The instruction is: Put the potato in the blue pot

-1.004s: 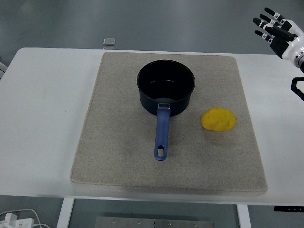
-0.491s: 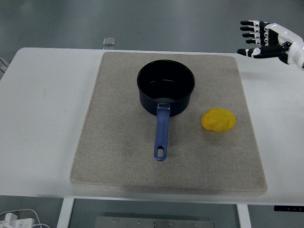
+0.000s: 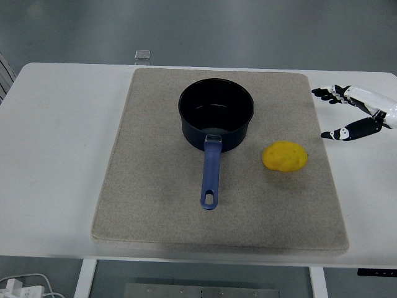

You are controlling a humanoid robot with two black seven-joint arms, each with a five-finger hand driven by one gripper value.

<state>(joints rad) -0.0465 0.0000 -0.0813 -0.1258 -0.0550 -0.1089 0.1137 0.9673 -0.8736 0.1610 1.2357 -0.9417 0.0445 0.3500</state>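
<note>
Moved: right hand [image 3: 353, 115] has dropped from above the table's far right corner to low over the white table [image 3: 62, 136], right of the mat's edge; nothing else has shifted.
Right hand state: fingers [image 3: 324, 92] spread, thumb set apart below them, holding nothing (a pre-grasp shape, by the look of it).
Hand aim: fingertips point left toward the mat, palm side facing the potato, likely so it can close around it from the right.
Potato: yellow potato [image 3: 285, 156] lies on the grey mat [image 3: 149, 186], right of the pot, near the mat's right edge, apart from the hand and untouched.
Blue pot: blue pot [image 3: 216, 115] sits upright at mat centre-rear, empty as far as I can see, mouth open upward.
Handle: pot handle [image 3: 211, 174] points at the near edge, so it stays out of the straight path from potato to pot mouth.
Mat: probably there to stop pot and potato sliding on the smooth top.
Left arm: out of view.
Other: small clear block [image 3: 143, 54] at the far table edge, not in play.
Step, my read: approach phase, grasp not yet made.
Next needs: move left and down onto the potato, close, lift clear of the rim, drop in.
Risk: a rounded potato may roll toward the pot if nudged from the right.
</note>
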